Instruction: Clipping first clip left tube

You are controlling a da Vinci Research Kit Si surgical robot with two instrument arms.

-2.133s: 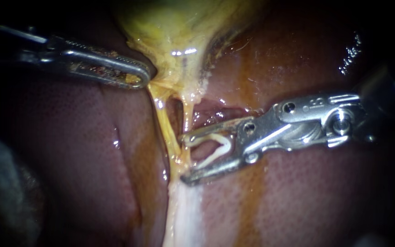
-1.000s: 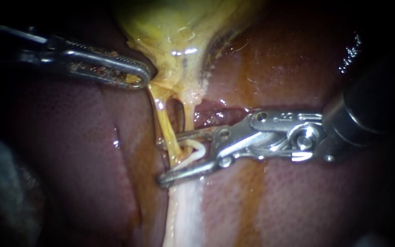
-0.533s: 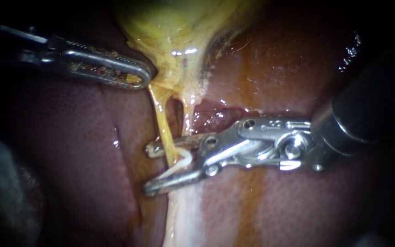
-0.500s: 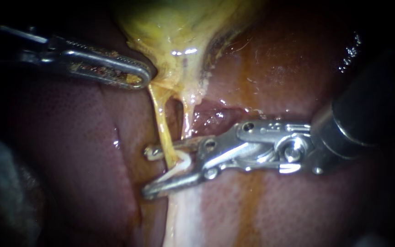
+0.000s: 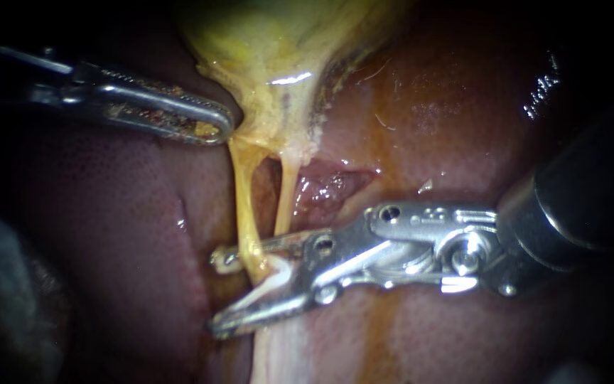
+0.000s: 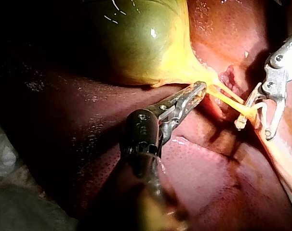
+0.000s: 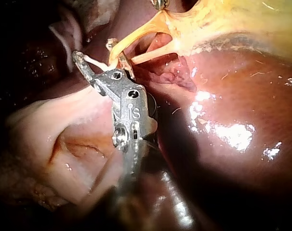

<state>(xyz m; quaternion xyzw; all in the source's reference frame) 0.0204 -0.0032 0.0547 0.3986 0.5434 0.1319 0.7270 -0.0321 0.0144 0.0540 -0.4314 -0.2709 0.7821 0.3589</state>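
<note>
My left instrument (image 5: 211, 128) comes in from the upper left, its jaws shut on the yellow tissue at the neck of the gallbladder (image 5: 278, 43). Two thin tubes run down from there: the left tube (image 5: 244, 206) and the right tube (image 5: 286, 195). My right instrument (image 5: 216, 293) holds a white clip (image 5: 276, 274) in its spread jaws, which straddle the left tube low down, one jaw on each side. The right wrist view shows the same: right instrument (image 7: 95, 50), clip (image 7: 95, 61), left tube (image 7: 136, 36). In the left wrist view my left instrument (image 6: 198, 91) grips beside the gallbladder (image 6: 136, 38).
Dark red liver (image 5: 108, 235) lies all around and under the tubes. A pale band of tissue (image 5: 286, 348) runs down below the clip. A raw pink patch (image 5: 328, 185) sits just right of the right tube.
My right instrument has slid left with the clip, from beside the tubes to jaws astride the left tube, tips now past it. The left instrument keeps its hold; the tubes look more stretched.
</note>
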